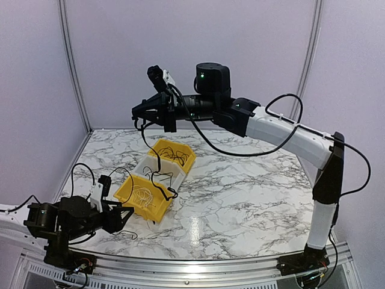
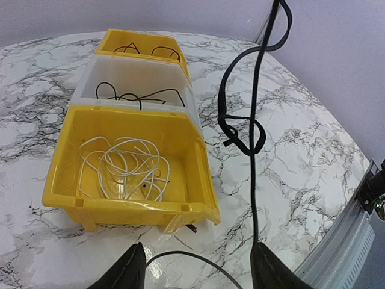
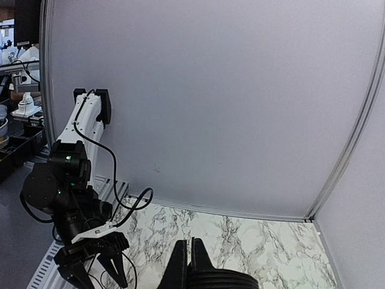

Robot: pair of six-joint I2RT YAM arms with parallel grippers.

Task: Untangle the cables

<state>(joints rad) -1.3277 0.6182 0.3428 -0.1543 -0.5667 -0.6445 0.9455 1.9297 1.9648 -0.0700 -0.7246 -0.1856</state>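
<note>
My right gripper (image 1: 136,112) is raised high over the table's back left, jaws pressed together in the right wrist view (image 3: 190,259). A thin black cable (image 1: 150,144) hangs from it down to the bins; in the left wrist view this cable (image 2: 255,120) ends in a knotted loop. My left gripper (image 1: 124,215) is open and held above the table in front of the near yellow bin (image 2: 180,150), which holds coiled white cables (image 2: 123,171). A black cable's curve (image 2: 186,257) lies between its fingers (image 2: 271,271), untouched.
Three bins stand in a row: near yellow bin (image 1: 157,208), clear white bin (image 1: 141,165) with black cables (image 2: 138,95), far yellow bin (image 1: 188,158) with black cables. The table's metal edge rail (image 2: 337,241) is at the right of the left wrist view.
</note>
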